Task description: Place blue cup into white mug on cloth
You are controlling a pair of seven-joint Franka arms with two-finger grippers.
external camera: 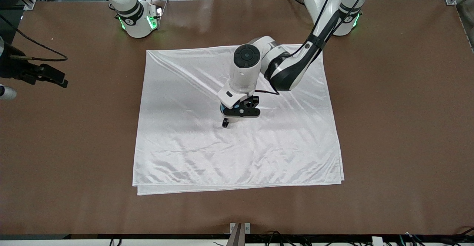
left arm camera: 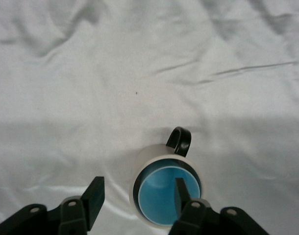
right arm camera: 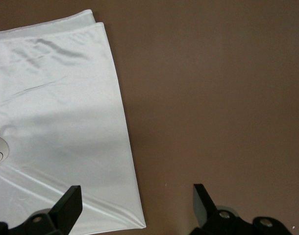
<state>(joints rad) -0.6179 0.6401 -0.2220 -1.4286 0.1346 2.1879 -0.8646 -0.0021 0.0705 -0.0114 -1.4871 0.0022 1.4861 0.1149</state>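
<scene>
The white mug (left arm camera: 139,164) stands upright near the middle of the cloth (external camera: 185,146), its black handle (external camera: 225,123) pointing toward the front camera. The blue cup (left arm camera: 157,196) sits upright inside the mug; in the front view only a sliver of the blue cup (external camera: 222,108) shows under the hand. My left gripper (left arm camera: 137,198) is open just above them, one finger over the cup's mouth, the other outside the mug's wall; it also shows in the front view (external camera: 240,113). My right gripper (right arm camera: 137,205) is open and empty, waiting over bare table off the cloth's edge.
The cloth (left arm camera: 139,73) is wrinkled and lies on a brown table (external camera: 400,127). In the right wrist view the cloth's edge and corners (right arm camera: 56,98) show beside bare table (right arm camera: 213,98). The right gripper (external camera: 55,77) hangs at the right arm's end of the table.
</scene>
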